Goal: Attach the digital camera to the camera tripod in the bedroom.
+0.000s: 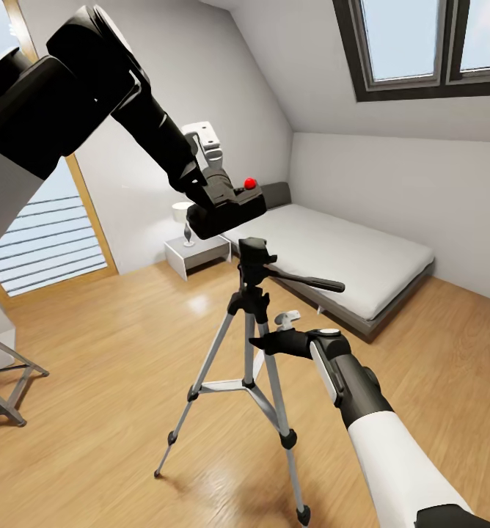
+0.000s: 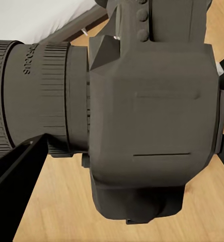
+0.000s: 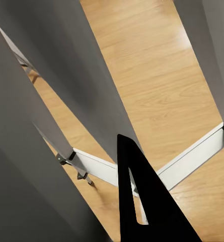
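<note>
My left gripper (image 1: 214, 192) is shut on the digital camera (image 1: 227, 209), a black box with a red button on top, and holds it in the air just above and left of the camera tripod's black pan head (image 1: 254, 257). In the left wrist view the camera (image 2: 147, 126) and its lens are very close, with one dark finger (image 2: 16, 186) beside the lens. The tripod (image 1: 249, 345) stands on the wood floor, its handle pointing right. My right gripper (image 1: 263, 342) is closed on the tripod's upper leg; its legs (image 3: 81, 91) loom close past one black finger (image 3: 142, 201).
A grey low bed (image 1: 348, 257) lies behind the tripod, with a white nightstand (image 1: 197, 255) and lamp (image 1: 181, 216) to its left. A tall wood-framed window (image 1: 50, 235) is at the left, a skylight (image 1: 428, 44) above. A grey metal stool (image 1: 3, 381) stands at the left edge.
</note>
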Available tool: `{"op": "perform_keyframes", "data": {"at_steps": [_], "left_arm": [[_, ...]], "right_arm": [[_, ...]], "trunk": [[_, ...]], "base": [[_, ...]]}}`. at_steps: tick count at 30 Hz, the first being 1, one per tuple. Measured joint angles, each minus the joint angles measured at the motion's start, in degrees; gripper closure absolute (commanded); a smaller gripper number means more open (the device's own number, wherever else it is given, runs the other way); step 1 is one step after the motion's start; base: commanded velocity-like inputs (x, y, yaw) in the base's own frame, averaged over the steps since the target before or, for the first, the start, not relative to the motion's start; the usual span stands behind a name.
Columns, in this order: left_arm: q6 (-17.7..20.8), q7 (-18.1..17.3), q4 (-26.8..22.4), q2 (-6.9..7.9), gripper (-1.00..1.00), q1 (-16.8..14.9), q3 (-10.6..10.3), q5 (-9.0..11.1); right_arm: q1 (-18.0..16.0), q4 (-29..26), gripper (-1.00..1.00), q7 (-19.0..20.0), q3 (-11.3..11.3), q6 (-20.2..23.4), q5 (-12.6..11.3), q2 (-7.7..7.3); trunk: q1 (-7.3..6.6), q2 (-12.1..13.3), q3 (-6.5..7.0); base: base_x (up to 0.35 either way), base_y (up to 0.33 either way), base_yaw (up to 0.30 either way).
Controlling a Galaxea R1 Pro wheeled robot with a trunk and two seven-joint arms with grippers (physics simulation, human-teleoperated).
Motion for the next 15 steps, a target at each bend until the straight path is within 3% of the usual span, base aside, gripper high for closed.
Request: {"op": "perform_keyframes", "data": {"at_steps": [15], "left_arm": [[0.0,0.0,0.0,0.0,1.0,0.0,0.09,0.0]], "right_arm": [[0.0,0.06,1.0,-0.03,0.03,-0.03,-0.04,0.0]], "trunk": [[0.0,0.0,0.0]], "base": [[0.0,0.0,0.0]]}}
